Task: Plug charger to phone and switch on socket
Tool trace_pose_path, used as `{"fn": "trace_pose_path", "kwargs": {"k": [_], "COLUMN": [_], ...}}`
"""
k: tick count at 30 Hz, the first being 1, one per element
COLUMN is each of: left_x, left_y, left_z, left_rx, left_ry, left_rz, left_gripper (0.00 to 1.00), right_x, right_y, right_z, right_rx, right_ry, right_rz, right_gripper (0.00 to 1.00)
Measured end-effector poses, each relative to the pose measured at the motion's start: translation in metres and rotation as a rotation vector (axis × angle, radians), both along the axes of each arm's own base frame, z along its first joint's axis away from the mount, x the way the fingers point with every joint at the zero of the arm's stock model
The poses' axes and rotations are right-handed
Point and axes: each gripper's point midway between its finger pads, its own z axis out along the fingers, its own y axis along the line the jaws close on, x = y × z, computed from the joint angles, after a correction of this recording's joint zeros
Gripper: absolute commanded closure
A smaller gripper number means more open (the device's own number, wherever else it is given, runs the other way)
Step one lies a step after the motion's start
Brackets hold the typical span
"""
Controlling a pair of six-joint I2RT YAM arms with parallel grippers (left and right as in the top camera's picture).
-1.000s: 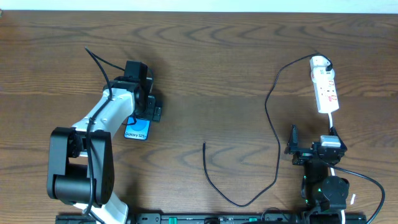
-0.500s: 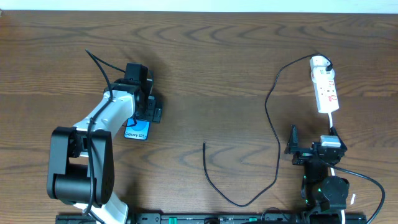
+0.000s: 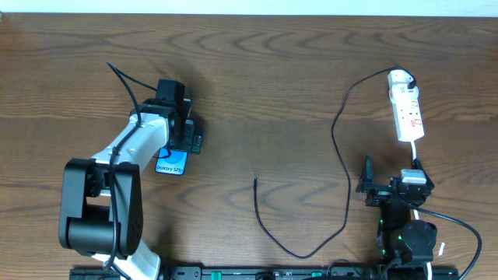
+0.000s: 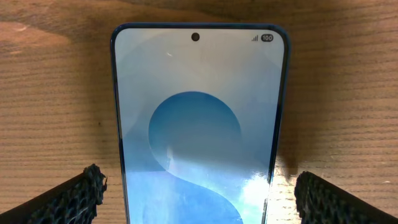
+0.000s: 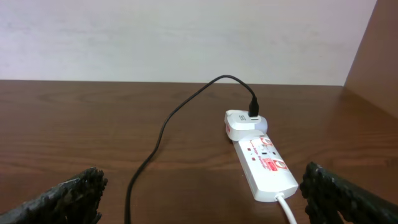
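A dark brown wood-grain desk point(image 3: 257, 85) runs back to a plain pale wall point(image 5: 174, 37); a brown panel point(image 5: 376, 56) stands at the right.

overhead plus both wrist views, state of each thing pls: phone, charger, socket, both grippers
phone, lying flat, screen lit, charger not plugged in
charger, far end plugged in at the socket's end, free tip loose, apart from the phone
socket, lying flat, charger attached, switch position too small to tell
left gripper, open, straddling the phone
right gripper, open, empty, short of the socket
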Motion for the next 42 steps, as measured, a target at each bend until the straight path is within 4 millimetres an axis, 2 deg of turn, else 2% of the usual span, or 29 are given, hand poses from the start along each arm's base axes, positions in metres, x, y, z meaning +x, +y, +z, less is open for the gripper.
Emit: {"fn": "trace_pose_path", "kwargs": {"k": [4,33,42], "left_x": [-0.0067,-0.0048,-0.007], "left_y": [0.0005,-0.0002,-0.0057], "left_z": [-0.0071,-0.0077,-0.0092], "left_rx": [-0.001,0.004,-0.032], "left_ry": [0.013,-0.002,0.006], "left_rz": [0.001,-0.041,-0.05], "left_gripper": [0.02,0.02,0.02], "right_x": [0.0,0.0,0.0], "right_y": [0.0,0.0,0.0], "right_z": [0.0,0.0,0.0], "right_rx": [0.0,0.0,0.0], "right_ry": [0.0,0.0,0.0], "right_rz": [0.0,0.0,0.0], "right_gripper": [0.01,0.01,0.01]}}
